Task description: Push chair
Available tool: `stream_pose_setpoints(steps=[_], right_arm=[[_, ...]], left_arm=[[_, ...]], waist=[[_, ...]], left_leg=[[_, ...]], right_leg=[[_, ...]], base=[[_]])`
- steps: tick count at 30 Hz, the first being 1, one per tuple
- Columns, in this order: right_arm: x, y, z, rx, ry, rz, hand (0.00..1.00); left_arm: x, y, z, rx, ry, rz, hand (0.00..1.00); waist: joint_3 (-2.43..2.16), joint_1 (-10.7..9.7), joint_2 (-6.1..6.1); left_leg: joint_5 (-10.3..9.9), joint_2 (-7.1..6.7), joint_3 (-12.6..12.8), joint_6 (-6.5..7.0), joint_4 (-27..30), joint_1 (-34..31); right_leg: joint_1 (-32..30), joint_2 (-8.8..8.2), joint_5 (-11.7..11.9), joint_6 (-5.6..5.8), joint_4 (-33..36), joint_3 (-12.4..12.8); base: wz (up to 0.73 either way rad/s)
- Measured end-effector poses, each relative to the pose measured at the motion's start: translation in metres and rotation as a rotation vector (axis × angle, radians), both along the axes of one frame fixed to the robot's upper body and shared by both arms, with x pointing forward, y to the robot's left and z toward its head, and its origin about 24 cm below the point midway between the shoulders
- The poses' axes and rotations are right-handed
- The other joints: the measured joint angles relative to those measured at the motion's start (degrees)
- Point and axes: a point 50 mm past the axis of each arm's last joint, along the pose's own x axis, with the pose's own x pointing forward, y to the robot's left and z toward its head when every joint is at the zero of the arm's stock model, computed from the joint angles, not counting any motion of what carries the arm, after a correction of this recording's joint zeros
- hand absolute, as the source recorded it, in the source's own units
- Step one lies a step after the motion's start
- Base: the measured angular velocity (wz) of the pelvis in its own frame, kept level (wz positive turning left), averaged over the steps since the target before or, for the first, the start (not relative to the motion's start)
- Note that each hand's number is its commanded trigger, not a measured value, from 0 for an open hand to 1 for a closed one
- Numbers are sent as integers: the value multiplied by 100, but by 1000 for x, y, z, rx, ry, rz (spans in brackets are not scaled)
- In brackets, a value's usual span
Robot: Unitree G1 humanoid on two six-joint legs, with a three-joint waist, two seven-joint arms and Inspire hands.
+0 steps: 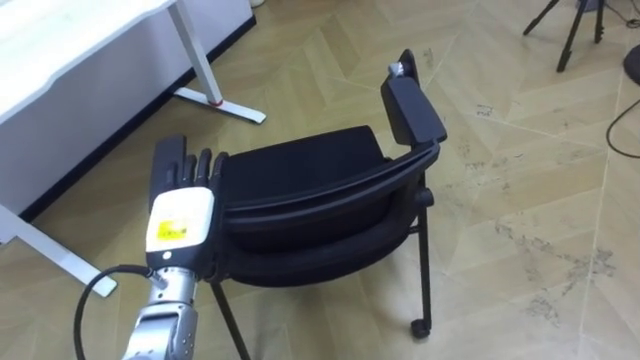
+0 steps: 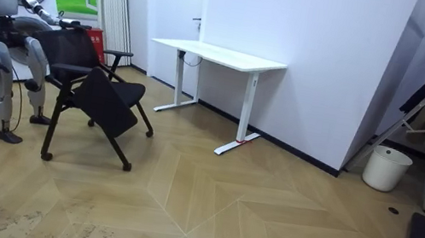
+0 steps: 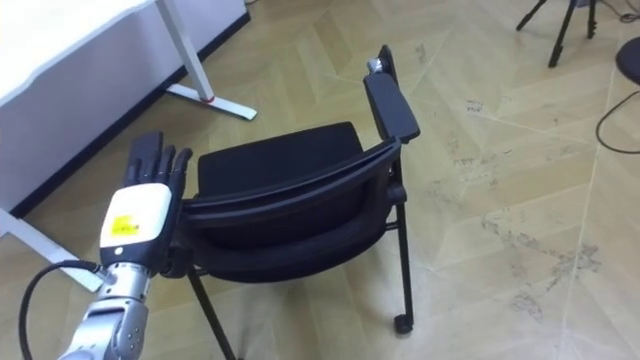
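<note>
The black chair (image 1: 300, 175) stands right before me on the wood floor, its curved backrest (image 1: 330, 195) nearest and its right armrest (image 1: 412, 108) sticking up. My left hand (image 1: 180, 205) lies with straight fingers against the left end of the backrest, open, its back towards the camera. In the room view the chair (image 2: 99, 96) is at the left, tipped, and I stand behind it facing it.
The white desk (image 1: 60, 50) with its leg and foot (image 1: 215, 100) is to my left front. Tripod legs (image 1: 570, 30) and a dark cable (image 1: 620, 135) are at the far right. A white bin (image 2: 386, 168) stands by the far wall.
</note>
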Motion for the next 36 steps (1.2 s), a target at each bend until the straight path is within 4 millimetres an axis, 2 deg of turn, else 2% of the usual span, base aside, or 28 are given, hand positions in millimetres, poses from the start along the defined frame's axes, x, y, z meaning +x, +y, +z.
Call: stream_pose_setpoints(steps=[6, 13, 14, 15, 17, 25, 32, 36], right_arm=[[1, -3, 1, -9, 0, 23, 0], [-1, -10, 2, -18, -6, -3, 0], [-3, -10, 2, -18, -5, -10, 0], [-3, -10, 2, -18, -4, -9, 0], [-2, -10, 3, -21, -5, -14, 0], [-3, -15, 4, -28, -6, -23, 0], [-2, -18, 5, -35, -13, -20, 0], [-2, -19, 5, -31, -19, -18, 0]], left_arm=[[-1, 3, -1, 45, 20, -26, 0], [-2, 9, -4, 66, 61, -19, 2], [-1, 10, -5, 71, 66, -18, 84], [-1, 10, -6, 73, 69, -17, 100], [1, 12, -8, 82, 81, -10, 100], [9, 17, -5, 111, 137, -15, 100], [13, 16, -4, 111, 152, -21, 100], [12, 16, -4, 110, 160, -24, 100]], waist=[[-1, -5, 14], [1, -22, 58], [0, -54, 62], [1, -69, 64], [1, -162, 63], [-2, -309, 68], [-13, -324, 83], [-22, -402, 92]], left_leg=[[0, 0, 10, 0, 0, 2], [0, 1, 143, 0, -1, 88], [0, 1, 153, 0, -1, 95], [0, 1, 153, 0, -1, 97], [1, 1, 153, 0, -1, 101], [1, -4, 168, 1, -1, 99], [1, -5, 169, 1, -2, 99], [1, -11, 169, 1, -11, 101]], right_leg=[[-2, 0, 2, 1, 4, 42], [5, 0, 2, 2, 1, 128], [10, 0, 1, 2, 5, 126], [10, 0, 1, 2, 9, 127], [9, 0, 5, 8, 17, 129], [-10, -8, 37, 43, 12, 153], [-7, -7, 41, 40, 12, 150], [-7, -10, 39, 43, 2, 156]], base=[[-1], [-8], [0], [0], [0], [-2], [0], [0]])
